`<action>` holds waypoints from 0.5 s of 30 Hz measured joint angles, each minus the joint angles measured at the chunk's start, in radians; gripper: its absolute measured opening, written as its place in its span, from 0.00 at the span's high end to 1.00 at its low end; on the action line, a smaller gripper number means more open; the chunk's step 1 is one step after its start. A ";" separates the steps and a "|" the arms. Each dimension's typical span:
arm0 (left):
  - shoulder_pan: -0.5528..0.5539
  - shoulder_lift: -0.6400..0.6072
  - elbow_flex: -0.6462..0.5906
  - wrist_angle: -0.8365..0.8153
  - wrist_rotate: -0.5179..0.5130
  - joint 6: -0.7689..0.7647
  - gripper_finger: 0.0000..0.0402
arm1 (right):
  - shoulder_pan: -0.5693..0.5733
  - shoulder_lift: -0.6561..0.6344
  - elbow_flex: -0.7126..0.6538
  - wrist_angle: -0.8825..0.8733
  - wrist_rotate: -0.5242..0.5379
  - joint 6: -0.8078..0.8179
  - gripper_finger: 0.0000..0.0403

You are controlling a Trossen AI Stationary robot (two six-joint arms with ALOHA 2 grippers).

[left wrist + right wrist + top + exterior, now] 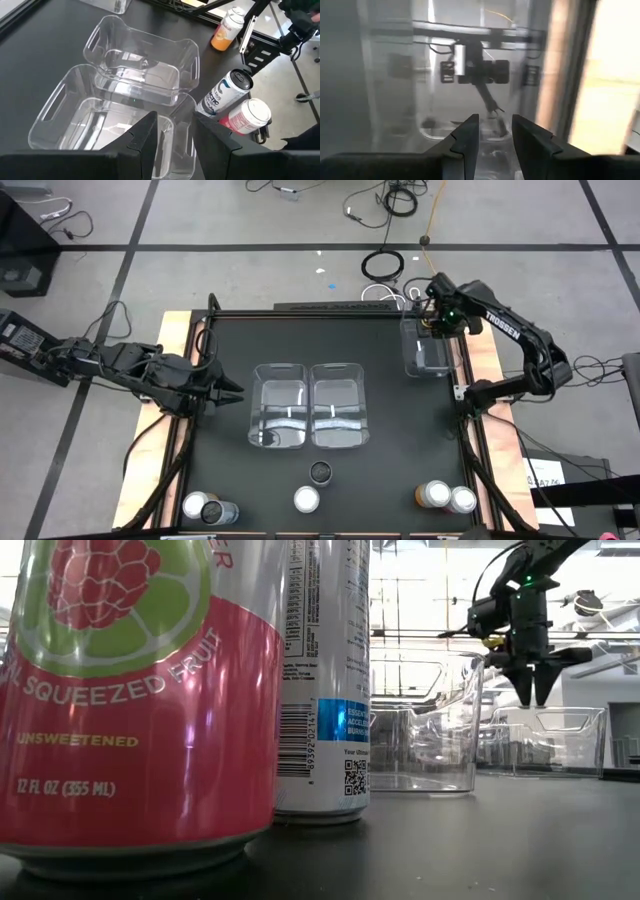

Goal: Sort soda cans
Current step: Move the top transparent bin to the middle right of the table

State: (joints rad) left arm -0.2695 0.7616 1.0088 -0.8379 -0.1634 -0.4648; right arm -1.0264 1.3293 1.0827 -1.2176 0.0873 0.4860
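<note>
two clear bins sit side by side, touching, in the middle of the black table. they block the way straight across. a third clear bin stands at the far right edge, and the right gripper hangs just over it, so that corner is crowded. the left gripper is high, just beside the left bin.

the cans stand along the near edge: a pair at the left, a black can and a silver-topped can in the middle, and a pair at the right. there are open gaps between these groups. the far middle of the table is bare, and so is the strip between the middle bins and the right bin.
</note>
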 joint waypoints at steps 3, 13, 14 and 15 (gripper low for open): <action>0.000 0.000 0.000 0.000 -0.009 -0.001 0.68 | 0.026 0.000 -0.008 0.044 -0.047 0.018 0.73; 0.000 0.000 0.000 0.000 -0.026 -0.001 0.68 | 0.162 0.027 -0.008 0.260 -0.095 0.095 0.73; 0.000 0.000 0.000 -0.001 -0.026 -0.001 0.68 | 0.172 0.038 -0.008 0.266 -0.094 0.105 0.73; 0.000 0.000 0.000 -0.001 -0.026 -0.001 0.68 | 0.184 0.053 -0.008 0.272 -0.093 0.109 0.73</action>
State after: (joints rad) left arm -0.2695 0.7616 1.0088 -0.8387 -0.1898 -0.4653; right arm -0.8425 1.3822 1.0748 -0.9460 -0.0058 0.5950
